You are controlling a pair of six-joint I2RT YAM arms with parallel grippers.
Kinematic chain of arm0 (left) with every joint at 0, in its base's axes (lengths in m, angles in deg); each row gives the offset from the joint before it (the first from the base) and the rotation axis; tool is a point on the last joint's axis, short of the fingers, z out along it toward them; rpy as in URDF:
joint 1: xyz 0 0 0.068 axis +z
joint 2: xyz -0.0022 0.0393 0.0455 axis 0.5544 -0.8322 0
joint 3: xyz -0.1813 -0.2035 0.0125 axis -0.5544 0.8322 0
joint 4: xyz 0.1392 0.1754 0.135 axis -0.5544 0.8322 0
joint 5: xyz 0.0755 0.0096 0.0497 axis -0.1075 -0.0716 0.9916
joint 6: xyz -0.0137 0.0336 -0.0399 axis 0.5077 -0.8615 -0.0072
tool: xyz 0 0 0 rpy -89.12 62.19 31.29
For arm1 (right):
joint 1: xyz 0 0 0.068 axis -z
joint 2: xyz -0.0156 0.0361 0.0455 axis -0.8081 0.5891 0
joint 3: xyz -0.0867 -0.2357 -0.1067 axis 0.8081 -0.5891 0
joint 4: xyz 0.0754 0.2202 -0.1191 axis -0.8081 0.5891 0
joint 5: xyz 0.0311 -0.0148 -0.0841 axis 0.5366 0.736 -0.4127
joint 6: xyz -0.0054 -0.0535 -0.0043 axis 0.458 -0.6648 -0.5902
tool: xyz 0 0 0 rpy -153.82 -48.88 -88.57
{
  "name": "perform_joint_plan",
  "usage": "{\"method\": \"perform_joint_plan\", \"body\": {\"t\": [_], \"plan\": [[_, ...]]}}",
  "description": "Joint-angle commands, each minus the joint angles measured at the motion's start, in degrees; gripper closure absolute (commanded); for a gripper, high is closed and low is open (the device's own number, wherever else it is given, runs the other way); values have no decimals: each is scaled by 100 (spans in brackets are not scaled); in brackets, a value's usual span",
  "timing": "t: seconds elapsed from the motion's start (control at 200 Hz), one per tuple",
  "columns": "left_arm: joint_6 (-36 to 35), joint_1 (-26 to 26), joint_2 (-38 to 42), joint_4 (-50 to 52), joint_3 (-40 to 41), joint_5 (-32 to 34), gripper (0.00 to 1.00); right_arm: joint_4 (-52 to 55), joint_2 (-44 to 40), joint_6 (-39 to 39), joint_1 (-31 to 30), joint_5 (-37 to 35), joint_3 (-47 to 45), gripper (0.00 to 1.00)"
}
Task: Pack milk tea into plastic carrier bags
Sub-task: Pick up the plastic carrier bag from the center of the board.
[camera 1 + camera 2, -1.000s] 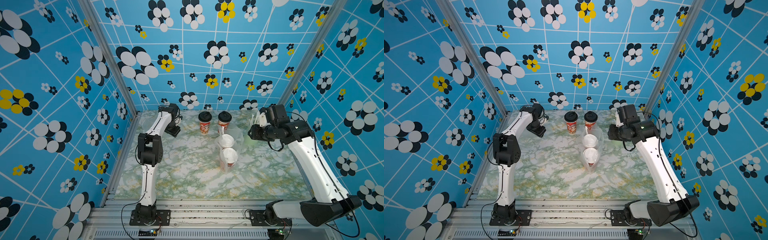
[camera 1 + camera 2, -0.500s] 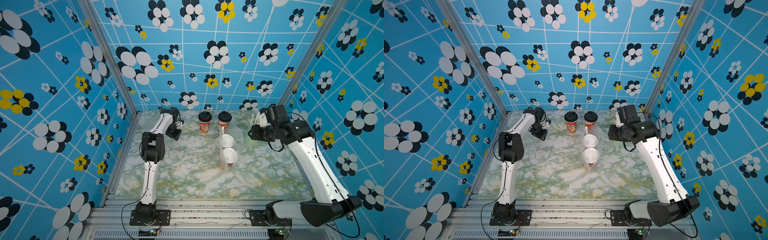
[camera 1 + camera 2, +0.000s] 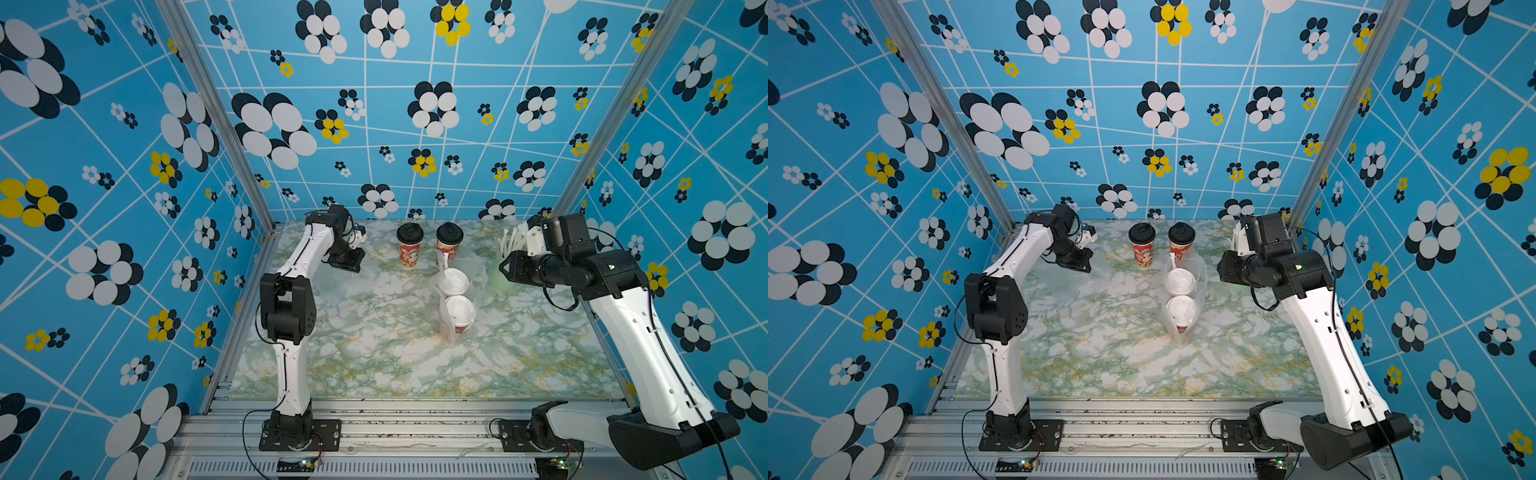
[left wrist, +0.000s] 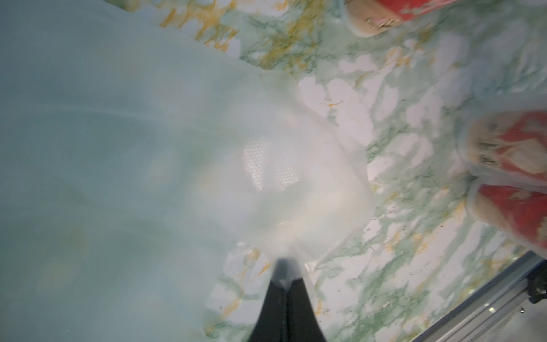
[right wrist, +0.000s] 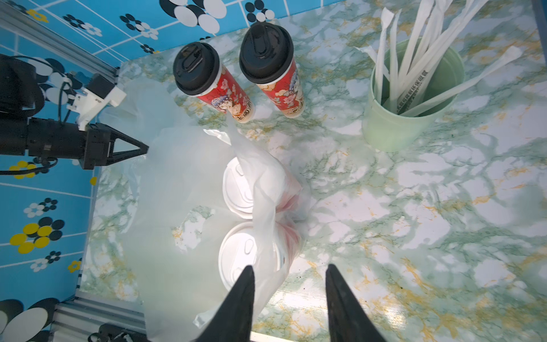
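Empty carrier bag (image 5: 157, 192): held up off the table (image 5: 444, 207), fanning out from the left claw (image 5: 144, 149) tips toward the right claw (image 5: 288, 268). Left claw is fully closed, with film pinched right at the tips. The left wrist view is fogged by the plastic, so I can't say if it has a handle loop or just a fold of wall, nor whether it has one layer or both.

Handling, my read: the film is thin, limp, near weightless and slick. Layers will cling and the mouth won't stay open unaided. A tip pinch may slip under pull. Better hold is a handle loop or the mouth rim, single layer, with the second claw on the opposite rim to spread it.

Black-lid cups (image 5: 196, 68): two, upright, bare on the table, ahead and to one side of the left claw, past the bag's edge. Close together, not touching. They're tall and narrow, so tippy. The paper wall will dent, and a lid could pop if squeezed high. Take them mid-body below the lid with a moderate squeeze and keep them vertical.

Packed carrier bag (image 5: 263, 207): just ahead of and below the right claw, between the two claws. White-lid cups (image 5: 236, 183) sit inside, side by side, with the handles flopped over the lids. Right claw has its jaws partly apart with nothing between them, hovering by the nearer white lid.

Green straw cup (image 5: 393, 127): on the right claw's far side, well clear of the left claw. Not ours.
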Motion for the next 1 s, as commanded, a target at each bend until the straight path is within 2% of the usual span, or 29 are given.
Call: {"method": "perform_joint_plan", "body": {"t": [0.0,0.195,0.33,0.49,0.57,0.795,0.995], "plan": [[645,116,587,-250,437,-766,100,-308,-162,319,-208,455,-127,58],[1685,251,1783,-1144,1498,-1759,100,-701,-63,776,-1133,432,-7,58],[2572,281,2614,-1928,2421,-2049,100,-890,145,1038,-1964,53,218,57],[3763,274,3590,-3126,3510,-2256,100,-1307,481,1459,-2814,-284,251,45],[4229,278,4049,-3578,3960,-2247,100,-1483,687,1691,-3128,-401,230,42],[5449,171,5021,-4766,5094,-2319,100,-1916,1397,2083,-3639,-429,298,38],[5930,-9,5410,-5311,5621,-2347,100,-1921,2127,2144,-3831,-353,742,35]]}}
